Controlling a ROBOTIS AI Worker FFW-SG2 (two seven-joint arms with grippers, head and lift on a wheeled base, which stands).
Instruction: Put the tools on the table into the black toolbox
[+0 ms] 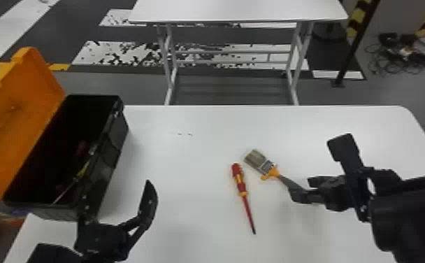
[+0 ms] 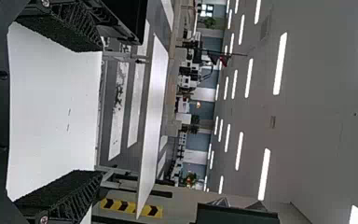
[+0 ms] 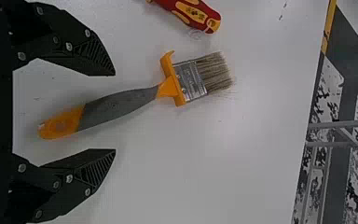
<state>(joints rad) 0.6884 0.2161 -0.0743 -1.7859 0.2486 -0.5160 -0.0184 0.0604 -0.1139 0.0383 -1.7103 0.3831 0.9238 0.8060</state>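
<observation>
The paintbrush (image 1: 260,162) lies flat, bristles away from my right gripper (image 1: 316,170), whose fingers stand apart near its grey handle. In the right wrist view, the brush handle (image 3: 121,105) reaches between the fingers of my right gripper (image 3: 115,112), which do not grip it. A red-and-yellow screwdriver (image 1: 241,187) lies left of the brush; part of the screwdriver handle (image 3: 193,13) shows in the right wrist view. The black toolbox (image 1: 108,157) stands open at the left. My left gripper (image 1: 116,199) is beside its near end, open and holding nothing; so is the left gripper (image 2: 98,111) in its wrist view.
The toolbox's orange lid (image 1: 23,115) leans back to the left. Inside the box are a yellow-handled tool (image 1: 82,170) and something red (image 1: 81,147). The white table (image 1: 187,119) has its far edge before a second white table (image 1: 236,10).
</observation>
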